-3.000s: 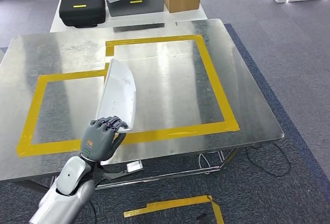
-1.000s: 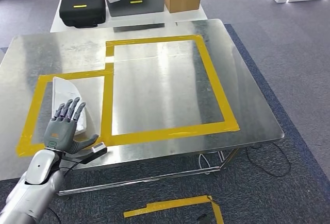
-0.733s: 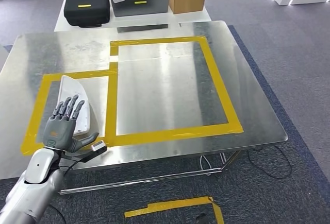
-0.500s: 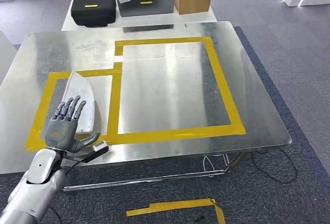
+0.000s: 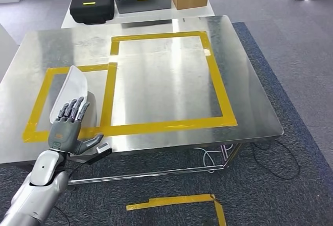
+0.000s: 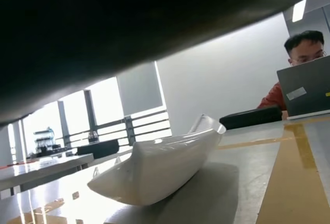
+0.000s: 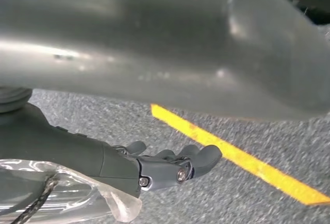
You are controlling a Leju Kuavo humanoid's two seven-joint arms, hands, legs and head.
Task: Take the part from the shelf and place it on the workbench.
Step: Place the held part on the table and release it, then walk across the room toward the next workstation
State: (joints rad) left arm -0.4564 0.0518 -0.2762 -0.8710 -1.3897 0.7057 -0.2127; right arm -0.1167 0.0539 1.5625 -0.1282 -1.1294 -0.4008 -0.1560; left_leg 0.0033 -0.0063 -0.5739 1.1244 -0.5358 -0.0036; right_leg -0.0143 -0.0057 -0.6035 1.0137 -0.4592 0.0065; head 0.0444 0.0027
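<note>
So my left hand [image 5: 67, 128] is spread, empty, w/ part [image 5: 69, 92] just ahead on bench [image 5: 165, 80], long axis running away from me.

White part [image 6: 163, 165] lies on shiny bench [image 6: 249, 183], curved, one end lifted. Dark blurry shape covers upper picture. Yellow tape [image 6: 301, 183] runs along bench beside part, not touching. Far back: black case [image 6: 251, 117], grey laptop [image 6: 305, 86], person [image 6: 301, 49] in red sitting behind it. Bright windows [image 6: 101, 110] behind.
</note>
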